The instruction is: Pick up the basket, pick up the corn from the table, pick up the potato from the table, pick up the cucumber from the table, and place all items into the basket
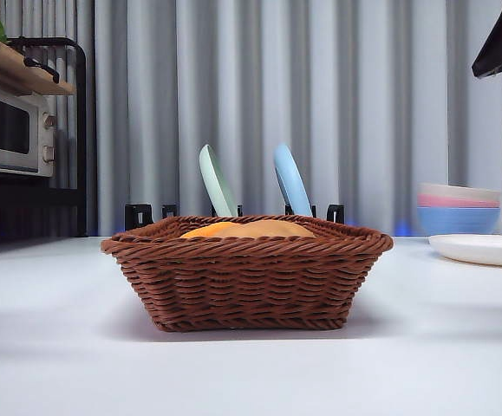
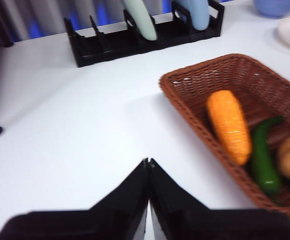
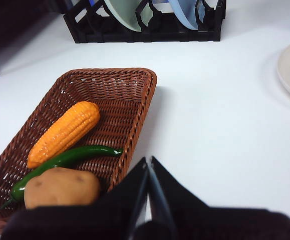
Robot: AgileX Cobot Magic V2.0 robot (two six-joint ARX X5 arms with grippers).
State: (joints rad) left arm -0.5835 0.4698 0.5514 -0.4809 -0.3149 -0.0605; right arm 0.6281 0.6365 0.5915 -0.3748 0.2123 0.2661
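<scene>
The left tool (image 2: 148,172) is pressed together and holds nothing, over the white bench (image 2: 84,125). The right tool (image 3: 149,172) is pressed together too, beside the basket (image 3: 134,115). Inside lie the corn (image 3: 64,132), cucumber (image 3: 69,159) and potato (image 3: 62,187).

even, bright overhead light, no harsh glare. front view sharp; basket (image 1: 247,273) casts a soft shadow on the tabletop (image 1: 60,347) toward 9 o'clock. left wrist view motion-blurred, worst at 3 to 5 o'clock. right wrist view crisp, faint gloss on cucumber (image 3: 67,159).
</scene>
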